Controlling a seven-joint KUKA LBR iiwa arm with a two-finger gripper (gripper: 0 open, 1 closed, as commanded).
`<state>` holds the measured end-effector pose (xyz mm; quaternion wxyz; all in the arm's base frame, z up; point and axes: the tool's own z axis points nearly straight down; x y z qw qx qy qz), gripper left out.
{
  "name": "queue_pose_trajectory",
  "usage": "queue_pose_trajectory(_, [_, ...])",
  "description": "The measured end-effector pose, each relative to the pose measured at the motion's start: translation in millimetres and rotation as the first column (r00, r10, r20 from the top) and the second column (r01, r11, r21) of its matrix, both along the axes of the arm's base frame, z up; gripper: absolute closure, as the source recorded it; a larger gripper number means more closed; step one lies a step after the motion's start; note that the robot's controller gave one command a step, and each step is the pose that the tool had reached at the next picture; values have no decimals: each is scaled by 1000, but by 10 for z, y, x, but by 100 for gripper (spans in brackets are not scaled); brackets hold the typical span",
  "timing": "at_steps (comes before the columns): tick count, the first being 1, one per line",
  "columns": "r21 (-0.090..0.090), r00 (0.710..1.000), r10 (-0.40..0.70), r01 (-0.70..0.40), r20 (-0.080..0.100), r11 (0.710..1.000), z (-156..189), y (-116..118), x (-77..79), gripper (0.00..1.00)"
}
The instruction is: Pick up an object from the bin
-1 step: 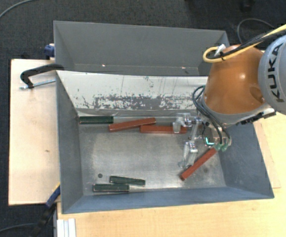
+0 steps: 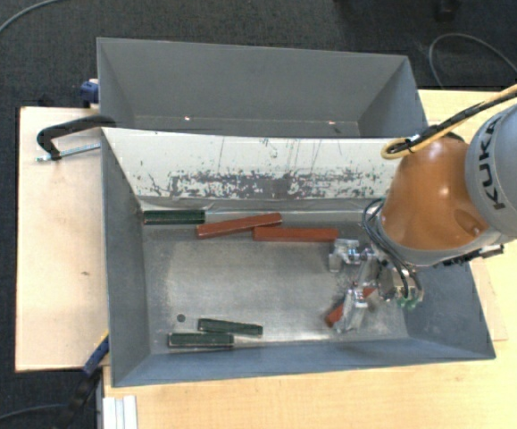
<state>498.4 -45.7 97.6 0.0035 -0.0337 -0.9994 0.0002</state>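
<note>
The bin (image 2: 124,266) is plain grey, its far wall pale and flecked with dark scratches. Red-brown sticks (image 2: 267,229) lie mid-frame. Dark green sticks (image 2: 213,333) lie at lower left, and a lone green stick (image 2: 173,215) at upper left. The wrist cover (image 2: 428,199) is orange and the gripper (image 2: 354,304) silvery, with a small red piece (image 2: 335,315) beside it.

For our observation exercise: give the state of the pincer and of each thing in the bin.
Pincer: low in the bin, front right.
Small red piece: lying beside the pincer.
Red sticks: flat, along the back wall.
Back green stick: flat, back left.
Front green sticks: flat, side by side.
</note>
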Motion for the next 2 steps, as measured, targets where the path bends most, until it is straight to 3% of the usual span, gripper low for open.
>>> queue_pose_trajectory(1, [1,979,202,-202,5,979,-278,-81,-8,0])
queue_pose_trajectory(2, [1,979,202,-202,8,979,-272,-79,-2,100])
